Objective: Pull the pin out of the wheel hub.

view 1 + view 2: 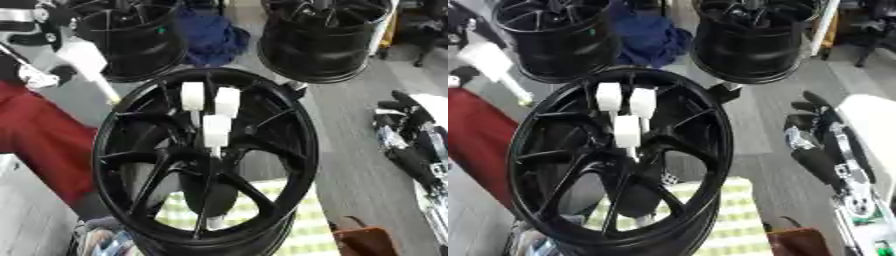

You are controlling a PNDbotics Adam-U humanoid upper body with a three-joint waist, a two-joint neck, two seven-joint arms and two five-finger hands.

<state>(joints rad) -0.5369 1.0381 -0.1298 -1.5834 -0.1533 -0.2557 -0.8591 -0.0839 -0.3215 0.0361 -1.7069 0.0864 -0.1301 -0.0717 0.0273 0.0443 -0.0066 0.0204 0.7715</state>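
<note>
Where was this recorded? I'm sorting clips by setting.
Probably a wheel workshop or test bay: a black spoked alloy wheel holding white pins, two more black wheels behind it, grey floor.

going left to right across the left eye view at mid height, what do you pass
red cloth → black wheel hub with white pins at its centre → grey floor → robot's right hand at the right edge

Workshop or garage: black wheel hub [206, 160] up front, two more black rims [131, 37] [324, 37] behind it on grey floor [359, 150], blue rag [210, 37] between them.
</note>
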